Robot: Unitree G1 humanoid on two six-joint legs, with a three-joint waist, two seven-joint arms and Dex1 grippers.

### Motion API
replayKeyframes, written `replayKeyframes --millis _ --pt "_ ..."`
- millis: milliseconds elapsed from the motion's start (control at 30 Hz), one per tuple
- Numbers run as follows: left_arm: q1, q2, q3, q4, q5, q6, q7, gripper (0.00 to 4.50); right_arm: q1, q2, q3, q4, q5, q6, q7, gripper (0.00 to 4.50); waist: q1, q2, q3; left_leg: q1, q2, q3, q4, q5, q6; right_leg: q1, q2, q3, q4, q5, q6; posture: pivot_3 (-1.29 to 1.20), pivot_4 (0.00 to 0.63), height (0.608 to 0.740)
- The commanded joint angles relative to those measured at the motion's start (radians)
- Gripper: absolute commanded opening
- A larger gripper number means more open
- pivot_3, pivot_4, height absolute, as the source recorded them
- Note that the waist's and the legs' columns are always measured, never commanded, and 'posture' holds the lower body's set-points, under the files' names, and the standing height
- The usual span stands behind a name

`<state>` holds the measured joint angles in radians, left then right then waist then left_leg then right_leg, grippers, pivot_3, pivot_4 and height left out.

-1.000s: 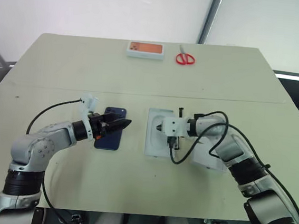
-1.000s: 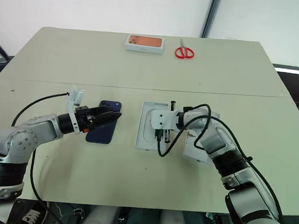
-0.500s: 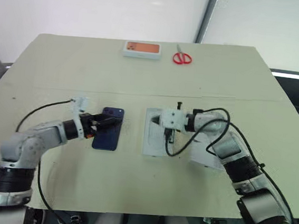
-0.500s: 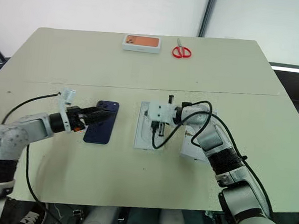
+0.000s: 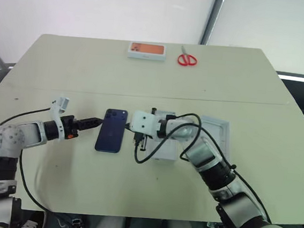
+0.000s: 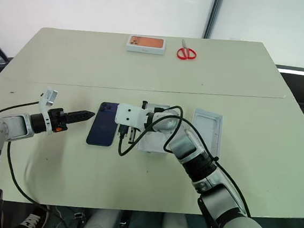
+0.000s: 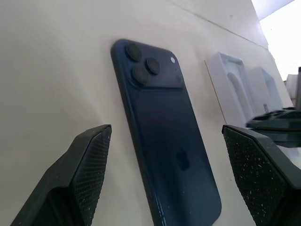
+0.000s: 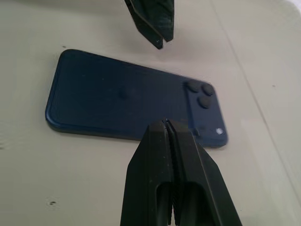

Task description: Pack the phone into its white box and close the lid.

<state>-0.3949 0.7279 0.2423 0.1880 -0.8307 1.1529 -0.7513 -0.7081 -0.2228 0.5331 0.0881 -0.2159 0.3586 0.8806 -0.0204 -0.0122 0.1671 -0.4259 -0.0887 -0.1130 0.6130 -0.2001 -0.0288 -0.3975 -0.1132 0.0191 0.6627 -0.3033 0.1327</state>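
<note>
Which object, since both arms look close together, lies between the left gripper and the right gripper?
The dark navy-blue slim phone lies flat on the table between the open left gripper and the shut right gripper, seen from the head views.

Glossy smooth phone (image 5: 111,130) on a matt table (image 5: 144,81)

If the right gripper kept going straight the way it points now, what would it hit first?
Most likely the phone: the shut right gripper aims at its near long edge, with the left gripper beyond. Its height above the table is unclear.
</note>
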Motion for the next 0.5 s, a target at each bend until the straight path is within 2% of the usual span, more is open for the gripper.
replayKeyframes --millis 33,233,500 --pt "-0.007 0.007 -0.031 0.010 0.016 0.030 -0.032 4.00 -0.031 -0.004 0.053 0.025 -0.059 0.030 0.001 0.09 0.002 0.000 0.000 0.000 0.000 0.000 0.000 0.000 0.000 0.000 0.000 0.000 0.000 0.000 0.000 0.00 0.150 0.740" --pt "-0.001 0.003 -0.096 0.019 0.067 0.027 -0.069 4.00 -0.036 0.022 0.081 0.053 -0.069 0.080 0.009 0.09 0.001 0.000 -0.001 0.001 0.000 0.000 0.000 0.000 0.001 0.000 0.000 0.000 0.000 0.000 0.000 0.00 0.150 0.740" --pt "0.018 -0.061 -0.129 0.022 0.090 0.037 -0.070 4.00 -0.038 0.037 0.075 0.065 -0.080 0.058 -0.018 0.09 0.007 0.001 -0.004 0.002 -0.001 0.000 0.000 -0.001 0.001 0.002 -0.001 0.000 0.000 0.000 0.000 0.00 0.150 0.740"
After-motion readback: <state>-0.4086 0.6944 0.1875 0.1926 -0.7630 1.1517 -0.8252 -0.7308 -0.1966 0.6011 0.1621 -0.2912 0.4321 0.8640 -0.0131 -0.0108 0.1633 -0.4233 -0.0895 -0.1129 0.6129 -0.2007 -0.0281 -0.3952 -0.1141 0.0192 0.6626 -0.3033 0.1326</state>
